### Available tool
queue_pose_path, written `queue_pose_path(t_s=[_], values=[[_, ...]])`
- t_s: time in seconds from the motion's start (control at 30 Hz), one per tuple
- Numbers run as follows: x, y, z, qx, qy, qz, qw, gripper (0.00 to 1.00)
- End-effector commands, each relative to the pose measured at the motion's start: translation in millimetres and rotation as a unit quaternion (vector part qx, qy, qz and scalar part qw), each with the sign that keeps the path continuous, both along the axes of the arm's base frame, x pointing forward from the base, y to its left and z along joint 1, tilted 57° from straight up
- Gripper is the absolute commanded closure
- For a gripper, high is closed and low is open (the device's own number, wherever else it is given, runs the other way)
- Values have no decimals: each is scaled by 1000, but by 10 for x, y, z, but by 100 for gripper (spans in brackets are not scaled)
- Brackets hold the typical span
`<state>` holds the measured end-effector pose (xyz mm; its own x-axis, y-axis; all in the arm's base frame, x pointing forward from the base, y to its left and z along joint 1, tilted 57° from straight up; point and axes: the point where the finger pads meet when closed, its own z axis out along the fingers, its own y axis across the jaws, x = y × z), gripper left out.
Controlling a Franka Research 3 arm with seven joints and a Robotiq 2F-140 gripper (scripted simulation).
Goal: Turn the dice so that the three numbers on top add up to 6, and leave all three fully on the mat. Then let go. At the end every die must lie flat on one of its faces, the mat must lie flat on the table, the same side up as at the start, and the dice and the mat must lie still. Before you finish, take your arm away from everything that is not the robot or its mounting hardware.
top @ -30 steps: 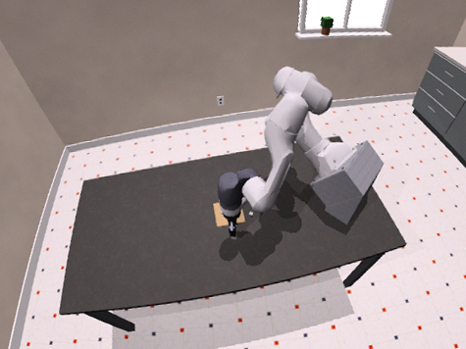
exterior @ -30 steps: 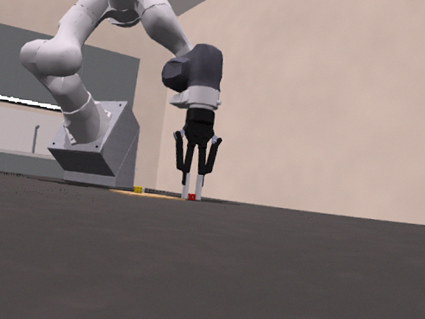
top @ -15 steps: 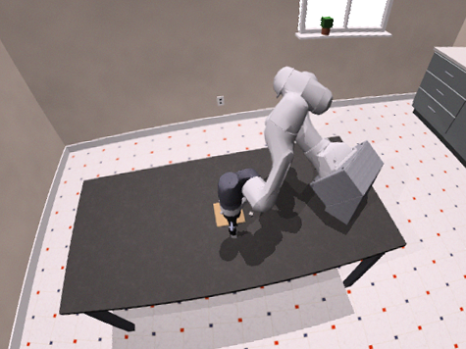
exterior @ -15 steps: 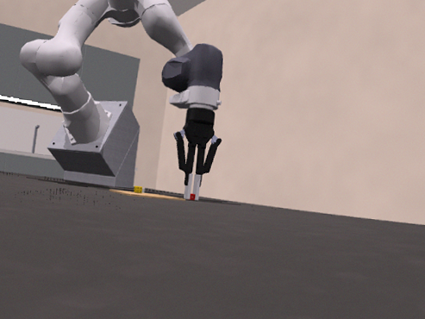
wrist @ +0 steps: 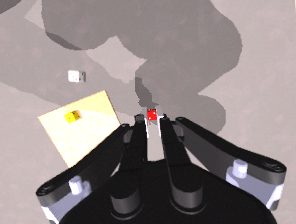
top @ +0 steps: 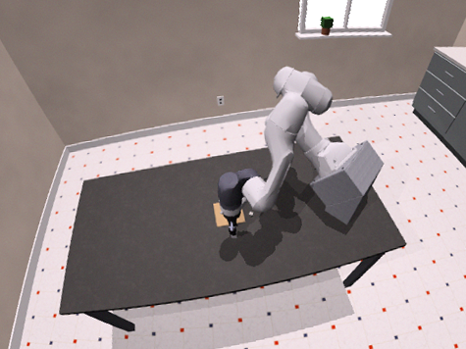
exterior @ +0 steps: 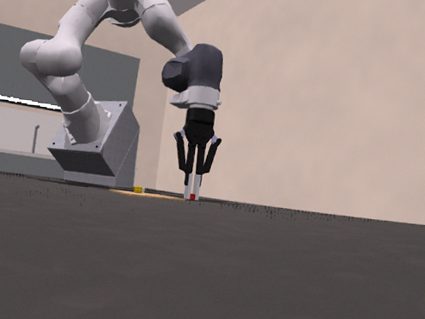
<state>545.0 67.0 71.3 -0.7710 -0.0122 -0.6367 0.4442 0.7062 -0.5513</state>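
Note:
My gripper (top: 233, 235) (exterior: 191, 197) (wrist: 151, 113) points straight down, shut on the red die (exterior: 192, 197) (wrist: 152, 115). The die is at table height, off the mat and beside its edge; its pips are too small to read surely. The orange-tan mat (top: 219, 220) (exterior: 159, 196) (wrist: 87, 140) lies flat, left of the fingers in the wrist view. The yellow die (exterior: 138, 190) (wrist: 72, 116) sits on the mat near its upper-left part in that view; its top number is unclear. The white die (top: 251, 214) (wrist: 75, 76) lies on the table outside the mat, top number unclear.
The dark table (top: 142, 257) (exterior: 220, 274) carries everything. The arm's grey base (top: 348, 190) (exterior: 102, 158) stands at the table's right side in the top view. Arm shadows cross the table around the red and white dice.

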Motion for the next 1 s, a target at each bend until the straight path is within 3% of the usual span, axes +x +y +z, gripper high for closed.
queue_pose_path(t_s=[0.0,0.43,0.83,0.97], values=[[9,10,-6,1,1,2,1000,93],[-18,52,26,1,1,2,1000,93],[-372,596,443,1,1,2,1000,93],[-416,664,496,1,1,2,1000,93]])
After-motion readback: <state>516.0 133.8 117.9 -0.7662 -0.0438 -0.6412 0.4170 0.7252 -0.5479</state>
